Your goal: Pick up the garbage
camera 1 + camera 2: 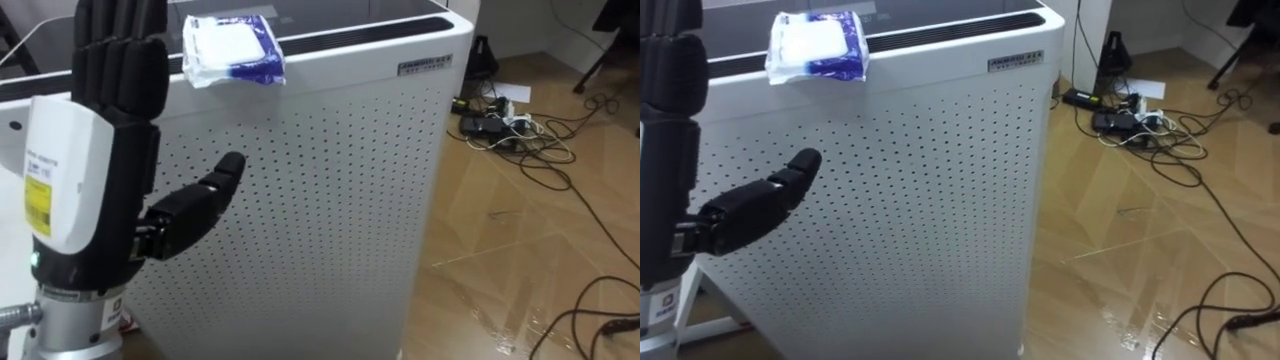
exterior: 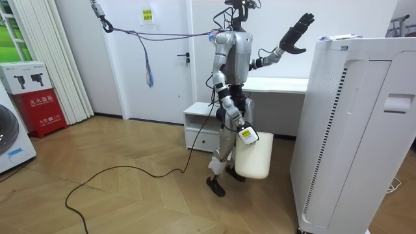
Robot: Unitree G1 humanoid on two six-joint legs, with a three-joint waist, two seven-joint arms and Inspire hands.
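A crumpled white-and-blue plastic packet [image 1: 233, 50] lies on the top front edge of a tall white perforated appliance [image 1: 330, 200]. My left hand [image 1: 110, 130] is raised in front of that appliance, open, fingers straight up and thumb pointing toward the panel. It is left of the packet and apart from it. In the room view I stand facing the appliance [image 2: 351, 130] with the left hand [image 2: 296, 32] lifted high and the packet [image 2: 338, 38] on top. My right hand [image 2: 246, 135] hangs low at my side at the rim of a white bin [image 2: 255, 157].
Dark cables and a power strip [image 1: 510, 125] lie on the wood floor to the right of the appliance. Behind me stand a low white cabinet [image 2: 201, 123] and a white table [image 2: 279, 84]. A red box [image 2: 36, 97] is at the room view's left.
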